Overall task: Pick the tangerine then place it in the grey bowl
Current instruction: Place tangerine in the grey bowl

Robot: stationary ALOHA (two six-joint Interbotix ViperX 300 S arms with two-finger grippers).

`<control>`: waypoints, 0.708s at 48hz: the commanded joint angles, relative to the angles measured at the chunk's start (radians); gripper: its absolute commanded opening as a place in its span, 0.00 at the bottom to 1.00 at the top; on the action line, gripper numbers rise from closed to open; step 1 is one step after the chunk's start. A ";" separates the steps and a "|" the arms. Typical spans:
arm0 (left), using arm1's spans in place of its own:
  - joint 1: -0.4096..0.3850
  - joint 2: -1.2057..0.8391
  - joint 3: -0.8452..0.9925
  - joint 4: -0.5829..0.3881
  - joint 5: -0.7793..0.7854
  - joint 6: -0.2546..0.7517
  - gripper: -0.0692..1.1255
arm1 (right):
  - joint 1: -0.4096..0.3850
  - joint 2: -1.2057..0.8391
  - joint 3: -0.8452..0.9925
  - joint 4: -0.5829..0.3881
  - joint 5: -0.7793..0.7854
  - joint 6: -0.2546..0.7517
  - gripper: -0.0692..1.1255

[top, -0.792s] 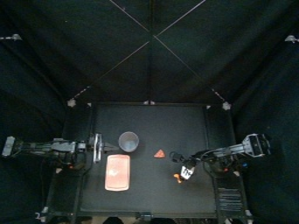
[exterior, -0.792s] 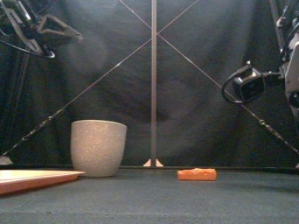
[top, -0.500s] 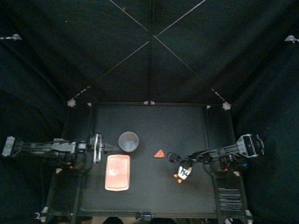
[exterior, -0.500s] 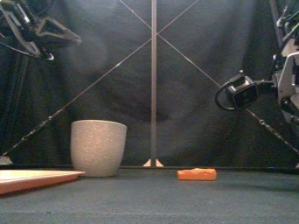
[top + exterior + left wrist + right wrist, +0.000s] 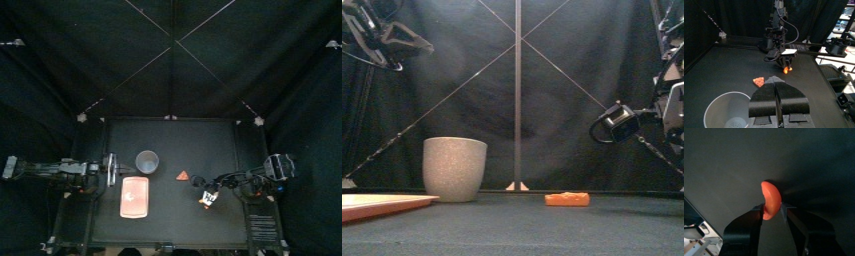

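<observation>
Right arm has sunk at frame right, its hand (image 5: 771, 209) pinching the tangerine (image 5: 769, 195): grasp looks made, grey bowl (image 5: 454, 168) next.

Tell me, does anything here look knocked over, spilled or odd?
Nothing stands out. The tall grey speckled cup stands upright, the flat pink tray lies level, a small orange-red wedge toy lies on the black table, and the right gripper clasps an orange tangerine segment.

Overhead, low front: common grey bowl (image 5: 454, 168)
</observation>
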 commanded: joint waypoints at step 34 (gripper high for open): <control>0.002 -0.009 -0.005 -0.003 -0.018 0.002 0.09 | -0.012 -0.054 -0.259 -0.083 -0.023 -0.017 0.40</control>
